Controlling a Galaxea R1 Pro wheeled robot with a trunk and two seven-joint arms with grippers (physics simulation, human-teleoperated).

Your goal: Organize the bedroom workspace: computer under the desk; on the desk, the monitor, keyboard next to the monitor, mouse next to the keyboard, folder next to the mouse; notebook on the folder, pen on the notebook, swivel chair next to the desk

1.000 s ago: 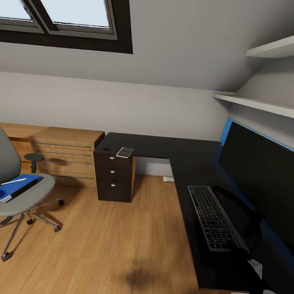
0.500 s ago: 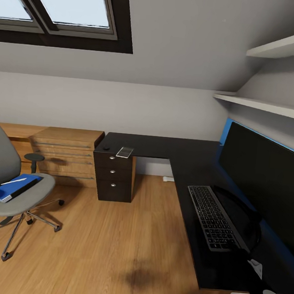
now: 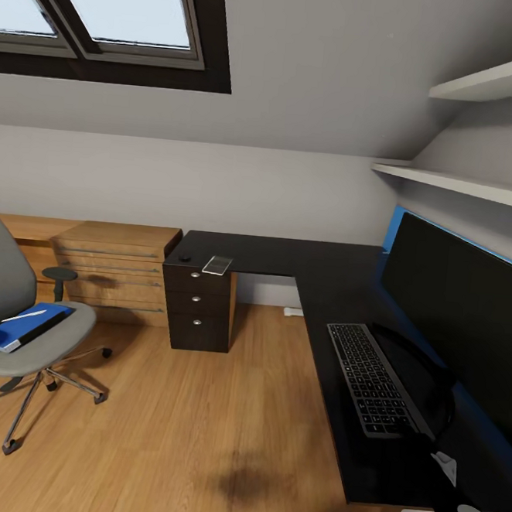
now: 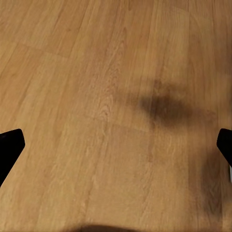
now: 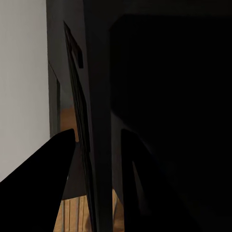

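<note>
The black desk (image 3: 287, 259) bears the wide black monitor (image 3: 460, 320) at the right, with the slim keyboard (image 3: 370, 375) lying in front of it. My right gripper (image 3: 428, 448) sits at the keyboard's near end. In the right wrist view, its fingers (image 5: 48, 188) close on a thin dark slab (image 5: 89, 159). At the left, the grey swivel chair (image 3: 16, 336) carries the blue folder (image 3: 16, 330) with a white pen (image 3: 29, 315) on top. My left gripper (image 4: 116, 145) hangs open over bare floor. A small black lump (image 3: 184, 258) and a pale flat pad (image 3: 217, 265) lie on the desk's far corner.
A light wooden drawer unit (image 3: 115, 271) stands against the back wall beside the desk's black drawers (image 3: 197, 305). Two white shelves (image 3: 456, 184) hang above the monitor. Wooden floor (image 3: 196, 406) stretches between chair and desk.
</note>
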